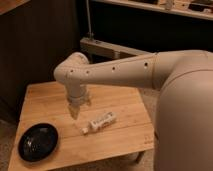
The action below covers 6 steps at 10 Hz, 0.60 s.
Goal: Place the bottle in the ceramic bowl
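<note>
One bottle [100,121] is seen lying on bench [45,97]; one ceramic bowl [38,142] is set at near-left corner, well apart. One gripper [75,111] is held just left of bottle, jaws apart.

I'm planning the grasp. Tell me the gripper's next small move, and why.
Probably slide the gripper rightward in the view and lower it over the bottle. It hangs open above the table, holding nothing, just left of the bottle, which lies on its side. The bowl sits at the table's near left corner, so the bottle must be grasped first.
</note>
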Each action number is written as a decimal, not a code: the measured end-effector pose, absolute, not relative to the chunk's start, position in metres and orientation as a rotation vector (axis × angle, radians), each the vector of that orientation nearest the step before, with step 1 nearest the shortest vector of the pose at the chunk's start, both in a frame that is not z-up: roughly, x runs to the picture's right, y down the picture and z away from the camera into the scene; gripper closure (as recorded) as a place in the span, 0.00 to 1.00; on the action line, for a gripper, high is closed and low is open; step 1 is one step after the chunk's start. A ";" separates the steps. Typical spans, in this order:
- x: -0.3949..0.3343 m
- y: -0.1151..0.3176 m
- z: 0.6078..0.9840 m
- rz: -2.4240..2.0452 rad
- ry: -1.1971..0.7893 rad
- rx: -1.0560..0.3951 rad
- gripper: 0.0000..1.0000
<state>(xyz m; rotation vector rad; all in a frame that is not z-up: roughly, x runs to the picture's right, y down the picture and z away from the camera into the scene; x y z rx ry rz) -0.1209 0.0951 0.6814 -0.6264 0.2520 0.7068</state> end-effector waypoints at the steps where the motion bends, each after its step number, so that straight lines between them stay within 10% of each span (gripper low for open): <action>1: -0.123 0.096 0.682 0.717 0.281 -0.589 0.35; 6: -0.123 0.095 0.683 0.736 0.319 -0.532 0.35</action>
